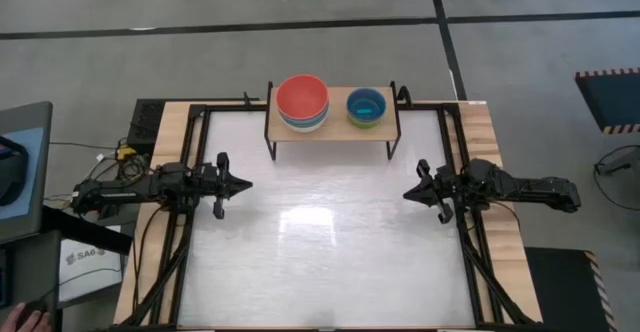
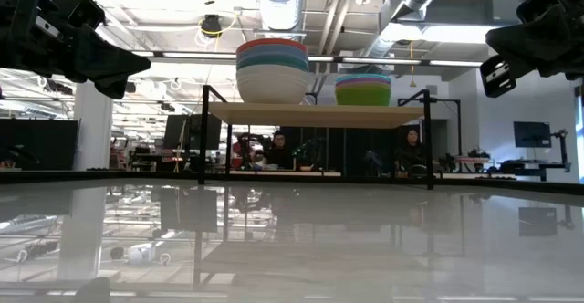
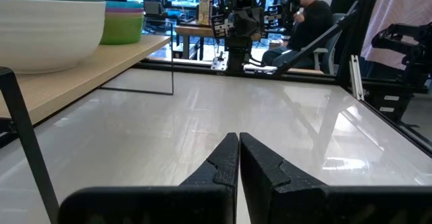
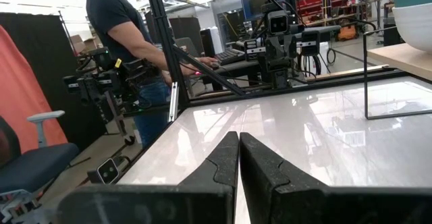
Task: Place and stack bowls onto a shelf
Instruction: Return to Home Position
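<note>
The shelf [image 1: 335,122], a low stand with a light wooden top and black legs, stands at the table's far edge. On its left part sits a stack of larger bowls [image 1: 303,102] with the red-orange one on top and white at the bottom [image 2: 272,85]. On its right part sits a stack of smaller bowls [image 1: 366,108], cyan on top, lime green below [image 2: 363,89]. My left gripper [image 1: 247,182] hovers shut at the table's left side, clear of the surface. My right gripper [image 1: 407,194] hovers shut at the right side. Both point toward the table's middle.
The white tabletop [image 1: 320,262] lies bare between and in front of the arms. Black frame rails [image 1: 185,262] run along both sides. People [image 3: 310,11] and equipment stand in the room beyond the table; a hand [image 1: 25,320] shows at the near left corner.
</note>
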